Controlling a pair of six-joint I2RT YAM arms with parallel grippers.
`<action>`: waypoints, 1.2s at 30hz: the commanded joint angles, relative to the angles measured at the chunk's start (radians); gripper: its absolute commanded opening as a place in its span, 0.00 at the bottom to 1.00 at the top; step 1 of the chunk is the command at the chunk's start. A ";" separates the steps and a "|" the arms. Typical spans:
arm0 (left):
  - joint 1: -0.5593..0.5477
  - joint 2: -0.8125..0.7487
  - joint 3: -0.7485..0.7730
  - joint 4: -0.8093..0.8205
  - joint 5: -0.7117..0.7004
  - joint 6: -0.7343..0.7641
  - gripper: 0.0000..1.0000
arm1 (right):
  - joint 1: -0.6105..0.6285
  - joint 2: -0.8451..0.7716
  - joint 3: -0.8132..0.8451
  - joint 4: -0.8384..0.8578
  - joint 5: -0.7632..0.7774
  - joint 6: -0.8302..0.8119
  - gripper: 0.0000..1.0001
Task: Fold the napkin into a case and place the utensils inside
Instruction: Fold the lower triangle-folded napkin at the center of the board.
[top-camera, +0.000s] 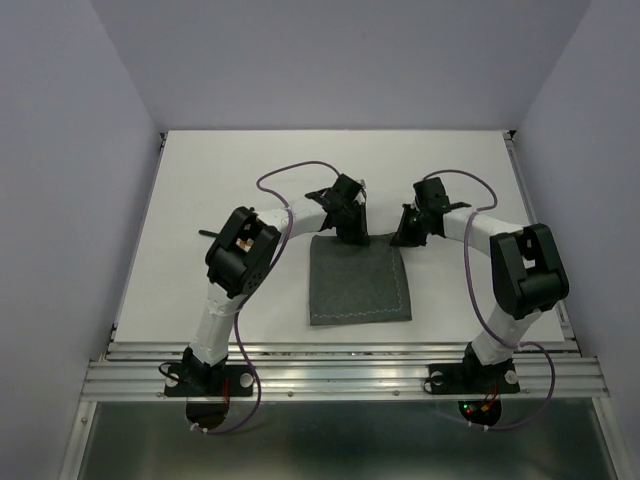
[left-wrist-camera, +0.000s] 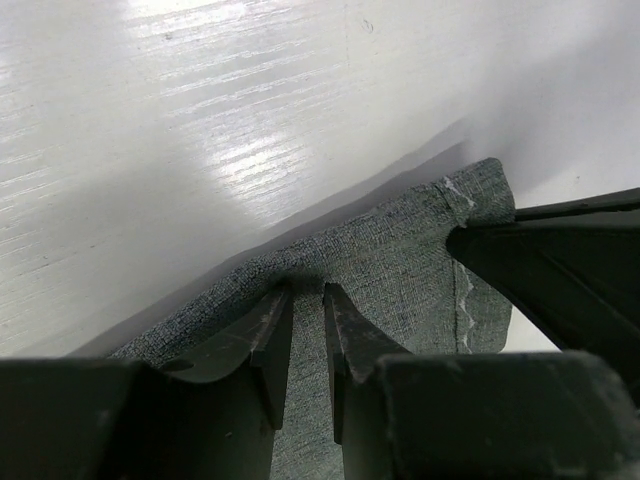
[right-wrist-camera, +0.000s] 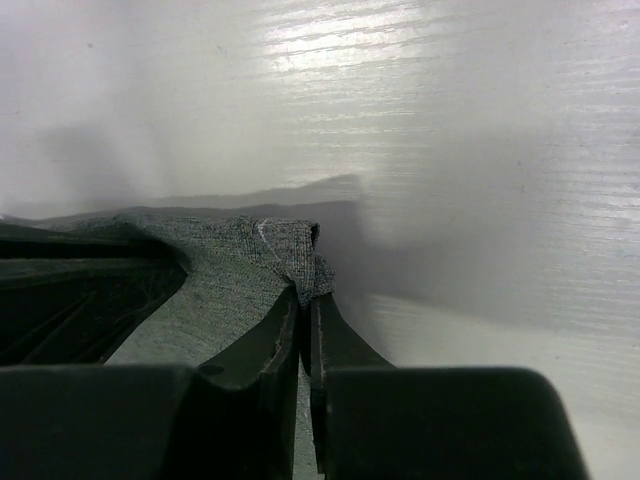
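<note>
The dark grey-green napkin (top-camera: 358, 285) lies as a flat rectangle between the arms, and no case shape shows. Its far edge is raised off the table. My left gripper (top-camera: 352, 232) stands near the middle of that edge. In the left wrist view the left gripper (left-wrist-camera: 308, 290) is part open around a pucker of the napkin (left-wrist-camera: 400, 250). My right gripper (top-camera: 405, 235) is at the far-right corner. In the right wrist view the right gripper (right-wrist-camera: 305, 295) is shut on the bunched, stitched corner of the napkin (right-wrist-camera: 220, 270). The utensils are out of view.
A thin dark stick-like thing (top-camera: 208, 230) lies on the white table (top-camera: 250, 170) left of the left arm's elbow; I cannot tell what it is. Grey walls close in the table on three sides. A metal rail (top-camera: 340, 372) runs along the near edge.
</note>
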 joint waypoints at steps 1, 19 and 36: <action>0.003 -0.018 -0.029 0.010 0.012 0.018 0.30 | 0.007 -0.088 -0.013 0.024 0.018 0.030 0.04; 0.003 -0.015 -0.055 0.029 0.020 0.017 0.30 | 0.186 -0.093 0.085 0.007 0.047 0.136 0.01; 0.009 -0.246 -0.162 -0.013 -0.034 0.043 0.30 | 0.206 -0.042 0.105 -0.019 0.129 0.207 0.01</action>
